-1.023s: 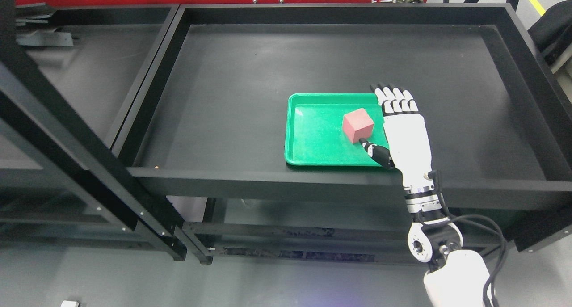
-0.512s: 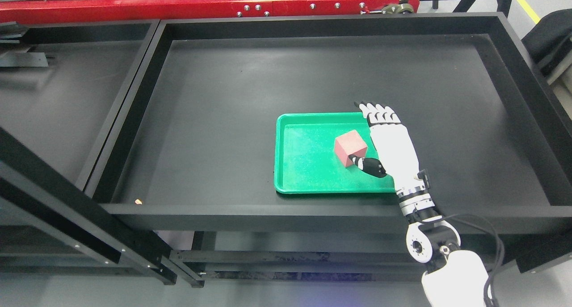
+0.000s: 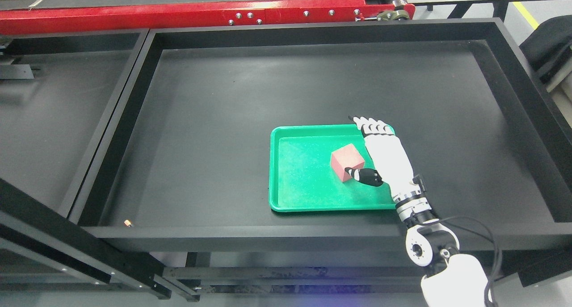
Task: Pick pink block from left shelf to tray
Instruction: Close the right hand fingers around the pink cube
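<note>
The pink block rests inside the green tray, right of the tray's middle. My right hand lies over the tray's right side, right next to the block. Its four fingers stretch flat toward the tray's far right corner. The black thumb tip sits against the block's near right corner. The hand is open and holds nothing. The right arm comes in from the lower right over the shelf's front wall. The left arm does not show.
The tray sits on a big black walled shelf. A second black shelf adjoins on the left. A red beam runs along the back, a black frame bar crosses the lower left, and a small orange speck lies in the near left corner.
The camera has tilted, sliding the whole picture down and left. Relative to the tray and block, the right hand has come down and turned a little; the block stays in the tray.
</note>
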Robot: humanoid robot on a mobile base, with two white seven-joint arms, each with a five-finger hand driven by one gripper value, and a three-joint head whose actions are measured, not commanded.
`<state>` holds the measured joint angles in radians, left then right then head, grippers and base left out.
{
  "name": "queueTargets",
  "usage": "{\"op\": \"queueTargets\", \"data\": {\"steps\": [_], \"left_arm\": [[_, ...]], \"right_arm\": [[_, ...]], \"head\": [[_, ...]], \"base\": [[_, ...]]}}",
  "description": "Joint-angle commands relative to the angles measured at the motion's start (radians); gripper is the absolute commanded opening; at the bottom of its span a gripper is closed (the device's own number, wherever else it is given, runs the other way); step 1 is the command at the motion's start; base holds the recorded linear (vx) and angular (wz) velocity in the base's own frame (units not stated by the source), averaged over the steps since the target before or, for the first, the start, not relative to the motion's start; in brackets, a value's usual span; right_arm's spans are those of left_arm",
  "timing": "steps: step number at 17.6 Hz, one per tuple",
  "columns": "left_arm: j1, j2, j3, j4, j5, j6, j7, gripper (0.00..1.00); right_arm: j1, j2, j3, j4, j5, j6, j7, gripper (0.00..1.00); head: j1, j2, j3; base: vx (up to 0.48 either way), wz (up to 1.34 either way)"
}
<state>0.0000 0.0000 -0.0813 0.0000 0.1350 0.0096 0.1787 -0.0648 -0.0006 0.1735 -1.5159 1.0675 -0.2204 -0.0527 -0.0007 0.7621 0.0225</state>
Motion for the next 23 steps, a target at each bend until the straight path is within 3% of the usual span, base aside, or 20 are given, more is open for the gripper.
{"op": "queueTargets", "data": {"steps": [1, 3, 8, 16, 23], "left_arm": [[-0.031, 0.017, 0.0, -0.017, 0.0, 0.0, 0.001, 1.0], [-0.029, 0.017, 0.0, -0.017, 0.0, 0.0, 0.001, 1.0], [-0.031, 0.017, 0.0, -0.017, 0.0, 0.0, 0.001, 1.0], [-0.029, 0.017, 0.0, -0.017, 0.0, 0.0, 0.001, 1.0], [-0.029, 0.017, 0.0, -0.017, 0.0, 0.0, 0.001, 1.0]], "right_arm": [[0.005, -0.017, 0.003, 0.016, -0.009, 0.009, 0.045, 0.99], [0.005, -0.017, 0.003, 0.032, -0.011, 0.054, 0.12, 0.98], [0.003, -0.017, 0.003, 0.072, -0.144, 0.069, 0.136, 0.99], [-0.013, -0.017, 0.044, 0.123, -0.043, 0.073, 0.137, 0.96], [-0.073, -0.017, 0.047, 0.192, -0.038, 0.075, 0.145, 0.96]], "head": [[0.0, 0.0, 0.0], [0.0, 0.0, 0.0], [0.0, 0.0, 0.0], [0.0, 0.0, 0.0], [0.0, 0.0, 0.0]], "base": [[0.074, 0.0], [0.058, 0.0], [0.034, 0.0], [0.0, 0.0], [0.024, 0.0]]}}
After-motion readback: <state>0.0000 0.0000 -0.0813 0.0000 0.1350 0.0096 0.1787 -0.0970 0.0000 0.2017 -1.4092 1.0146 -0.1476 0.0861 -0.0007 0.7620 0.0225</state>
